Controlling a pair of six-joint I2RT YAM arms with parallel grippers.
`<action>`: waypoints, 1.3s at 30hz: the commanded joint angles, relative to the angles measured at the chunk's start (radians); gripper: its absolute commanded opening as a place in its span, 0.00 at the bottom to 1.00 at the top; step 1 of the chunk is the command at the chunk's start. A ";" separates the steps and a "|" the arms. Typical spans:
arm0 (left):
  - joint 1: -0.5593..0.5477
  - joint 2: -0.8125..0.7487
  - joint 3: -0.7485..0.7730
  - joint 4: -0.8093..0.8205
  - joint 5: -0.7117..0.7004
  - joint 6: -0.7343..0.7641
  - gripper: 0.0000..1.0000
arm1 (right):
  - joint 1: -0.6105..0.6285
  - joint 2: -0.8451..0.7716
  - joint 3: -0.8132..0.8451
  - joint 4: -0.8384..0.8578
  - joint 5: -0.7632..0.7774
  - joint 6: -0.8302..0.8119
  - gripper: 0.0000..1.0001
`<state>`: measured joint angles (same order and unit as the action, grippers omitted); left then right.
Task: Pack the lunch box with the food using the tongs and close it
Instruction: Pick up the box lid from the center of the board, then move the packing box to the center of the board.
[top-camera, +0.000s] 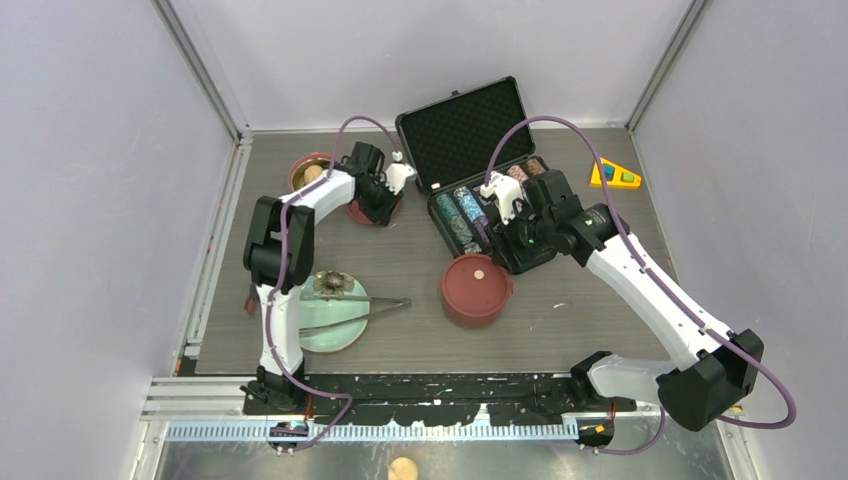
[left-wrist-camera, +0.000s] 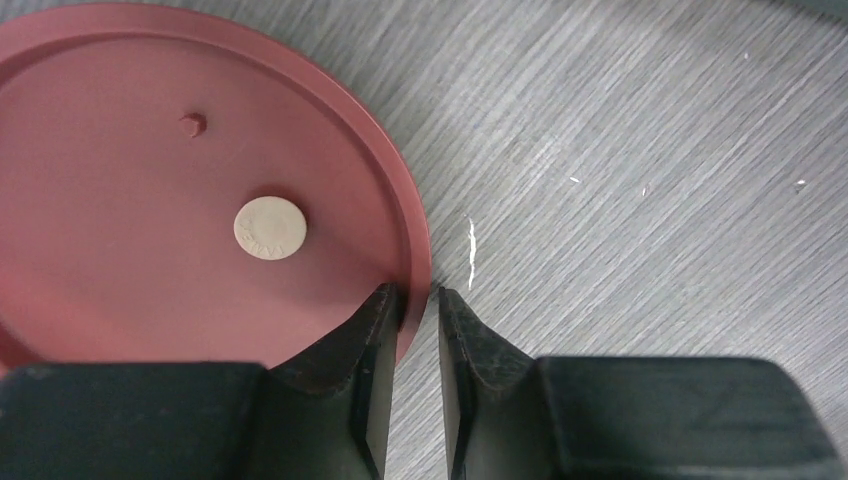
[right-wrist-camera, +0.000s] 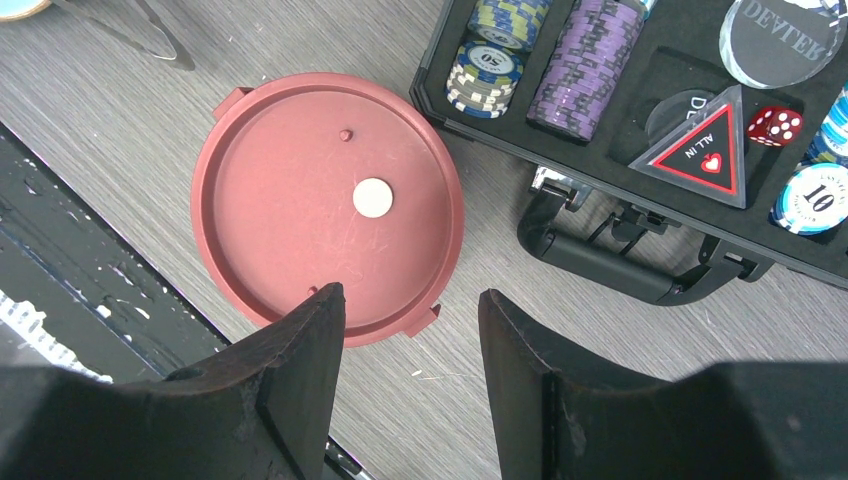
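Your left gripper has its jaws narrowed around the rim of the red inner lid, at the far side of the table; whether they pinch it you cannot tell. The lid seems light, stiff and smooth, so hold the rim. Your right gripper hangs wide and empty over the covered tier, beside the poker case.

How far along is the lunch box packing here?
Done: one red tier sits lidded mid-table, and a bun lies in the open bowl. In hand: the left hand straddles the rim of another red lid; the right hand hovers open above the lidded tier. Left: the tongs lie on the green plate with a dark piece, and the tiers stand unstacked.
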<state>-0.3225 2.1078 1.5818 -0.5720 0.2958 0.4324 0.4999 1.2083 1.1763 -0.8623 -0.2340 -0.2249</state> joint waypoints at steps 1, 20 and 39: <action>-0.006 -0.055 -0.024 0.018 -0.012 0.019 0.21 | -0.007 -0.015 0.009 0.030 -0.005 0.015 0.57; -0.007 -0.362 -0.045 -0.082 -0.031 0.026 0.00 | -0.007 -0.020 0.011 0.023 -0.017 0.016 0.57; 0.194 -0.055 0.328 -0.269 -0.068 0.068 0.00 | -0.007 -0.029 -0.009 0.022 -0.032 0.021 0.57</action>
<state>-0.1368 2.0163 1.8633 -0.8093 0.2016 0.5060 0.4953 1.2083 1.1721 -0.8623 -0.2546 -0.2123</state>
